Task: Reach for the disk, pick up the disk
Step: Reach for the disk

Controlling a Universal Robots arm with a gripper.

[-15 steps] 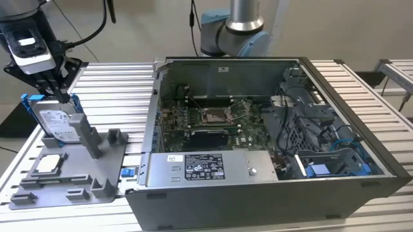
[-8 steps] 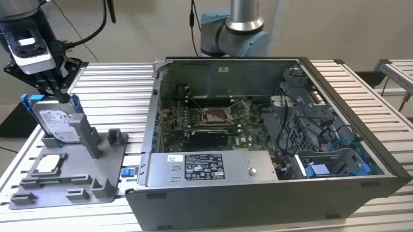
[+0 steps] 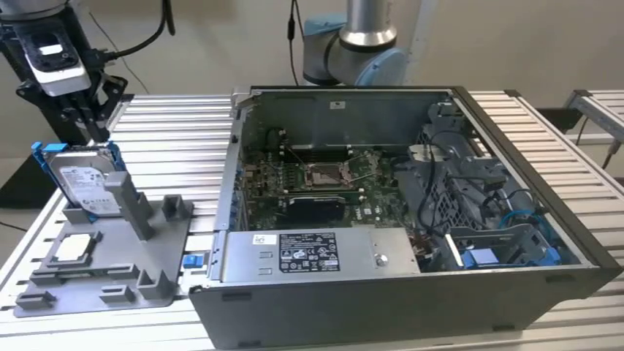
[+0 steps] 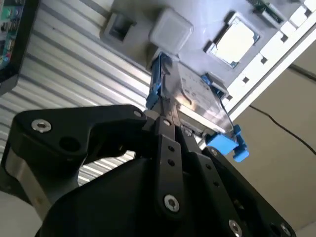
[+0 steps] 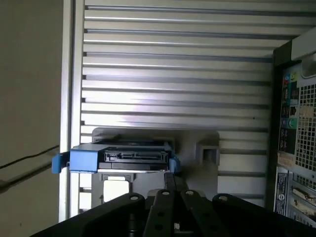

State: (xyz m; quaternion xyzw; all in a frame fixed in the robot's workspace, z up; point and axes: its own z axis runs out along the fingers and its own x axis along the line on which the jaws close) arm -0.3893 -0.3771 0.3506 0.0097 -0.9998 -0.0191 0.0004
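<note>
Disk look: the disk (image 3: 86,181) is a silver metal drive with a white printed label on its broad face and a bright blue plastic frame along its edges.
Disk from above: in the first wrist view the disk (image 5: 133,157) shows its narrow connector edge, with blue frame ends on both sides.
Disk place: it stands on edge, leaning slightly, in a slot of a grey holder (image 3: 117,256) at the exterior view's left, on the slatted metal table (image 3: 175,124) and beside the open computer case (image 3: 390,307).
Arm pose: the gripper (image 3: 98,135) points straight down from above, with its black body directly over the disk.
Tip position: its tip is at the disk's top edge, towards the end on the exterior view's right, at or just beside the blue frame.
Hand state: in both wrist views the fingers (image 5: 170,178) seem drawn together into one narrow tip. I cannot tell whether any of the frame is pinched between them.
Disk status: it sits in its slot, not lifted.
</note>
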